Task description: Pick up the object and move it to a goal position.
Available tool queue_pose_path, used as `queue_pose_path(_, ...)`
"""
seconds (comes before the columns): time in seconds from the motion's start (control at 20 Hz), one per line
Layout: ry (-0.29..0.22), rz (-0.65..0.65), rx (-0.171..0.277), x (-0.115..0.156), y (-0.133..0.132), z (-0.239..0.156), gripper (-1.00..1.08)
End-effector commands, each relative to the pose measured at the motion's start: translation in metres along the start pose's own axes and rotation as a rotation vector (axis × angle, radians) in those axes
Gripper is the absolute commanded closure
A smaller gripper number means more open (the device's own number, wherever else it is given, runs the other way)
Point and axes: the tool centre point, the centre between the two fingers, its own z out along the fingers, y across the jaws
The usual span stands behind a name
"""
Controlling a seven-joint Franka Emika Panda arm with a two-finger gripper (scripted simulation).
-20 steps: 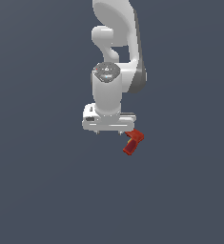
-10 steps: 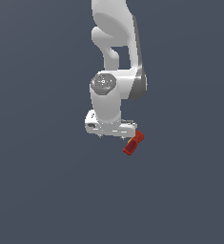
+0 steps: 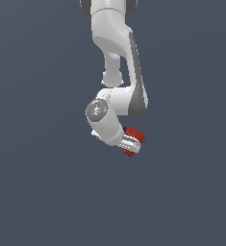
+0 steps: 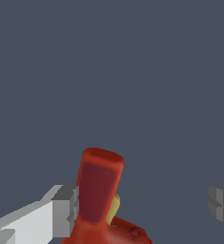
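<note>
Pincer (image 3: 131, 142) tilted down at the red object (image 3: 135, 136), spread wide in the wrist view; the object (image 4: 99, 190) sits against one finger (image 4: 61, 212), the other well apart. Grasp stage: next, close squarely, then lift toward goal.

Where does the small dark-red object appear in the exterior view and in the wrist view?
Exterior view: the dark-red object peeks out behind the white hand, near picture centre.
Wrist view: it stands large, close beside one grey finger pad.
Shared landmark: the hand's fingers.
</note>
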Motion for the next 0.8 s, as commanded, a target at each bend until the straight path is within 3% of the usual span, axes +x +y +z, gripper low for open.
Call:
queue_pose_path(0.0,-0.039,0.074,0.044,0.001,-0.007,0.013,-1.00)
queue_pose_path(0.4,-0.124,0.222,0.131,0.003,-0.022,0.038,-1.00)
queue_pose_path(0.75,-0.141,0.250,0.146,0.003,-0.025,0.043,-1.00)
